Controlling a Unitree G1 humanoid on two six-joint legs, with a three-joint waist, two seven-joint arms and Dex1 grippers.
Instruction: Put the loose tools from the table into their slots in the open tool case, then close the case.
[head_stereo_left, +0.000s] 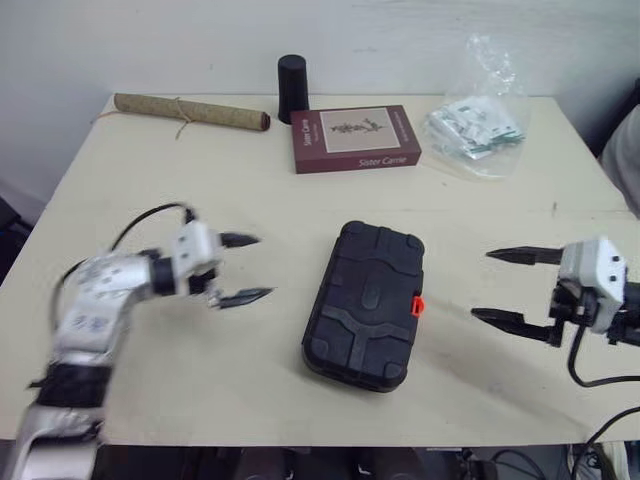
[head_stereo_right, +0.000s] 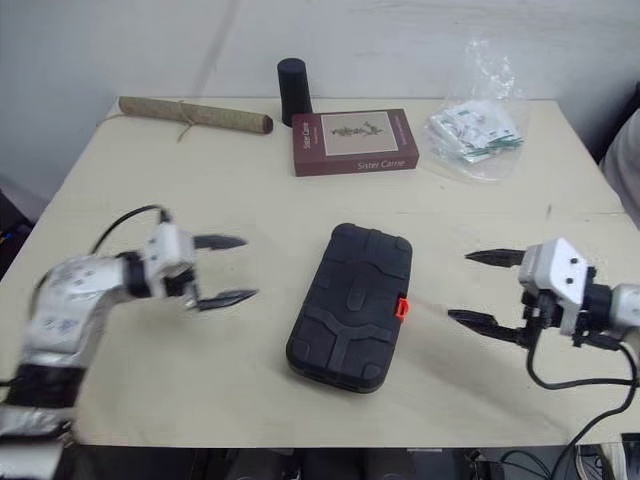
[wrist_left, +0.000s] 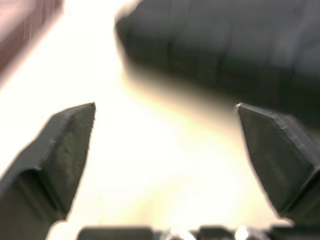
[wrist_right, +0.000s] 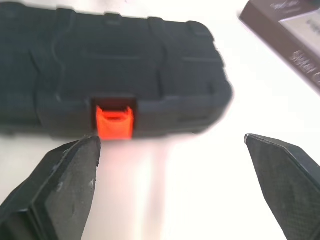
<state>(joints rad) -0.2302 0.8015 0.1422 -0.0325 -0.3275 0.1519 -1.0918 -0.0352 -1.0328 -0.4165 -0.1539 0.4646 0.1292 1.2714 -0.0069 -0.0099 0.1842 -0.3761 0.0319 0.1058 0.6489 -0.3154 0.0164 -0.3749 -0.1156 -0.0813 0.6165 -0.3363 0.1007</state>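
Observation:
A black tool case (head_stereo_left: 365, 303) lies flat in the middle of the table with its lid down. Its orange latch (head_stereo_left: 417, 305) faces the robot's right side and also shows in the right wrist view as the orange latch (wrist_right: 114, 122). My left gripper (head_stereo_left: 247, 268) hovers open a short way to the left of the case, fingers pointing at it, nothing held. My right gripper (head_stereo_left: 500, 286) is open to the right of the case, pointing at the latch side, and is empty. No loose tools are visible on the table.
Along the back of the table lie a rolled mat (head_stereo_left: 190, 112), a black cylinder (head_stereo_left: 292, 88), a maroon boxed book (head_stereo_left: 356, 138) and a clear plastic bag (head_stereo_left: 478, 125) of small packets. A person's sleeve (head_stereo_left: 625, 160) shows at the right edge.

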